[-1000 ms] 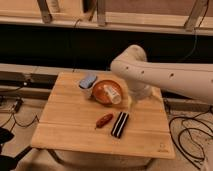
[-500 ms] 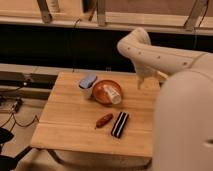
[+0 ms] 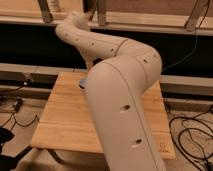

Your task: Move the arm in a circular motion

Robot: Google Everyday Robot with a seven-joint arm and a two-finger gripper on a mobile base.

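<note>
The arm fills the centre — rising over the wooden table, bending at its elbow. Its gripper hangs beyond, over the table's far edge.

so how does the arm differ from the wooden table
The arm is cream-white, the table tan wood. The arm is a rounded, bent tube with dark dots; the table is flat and rectangular. The gripper hangs under the arm's far segment, by the table's back edge.
</note>
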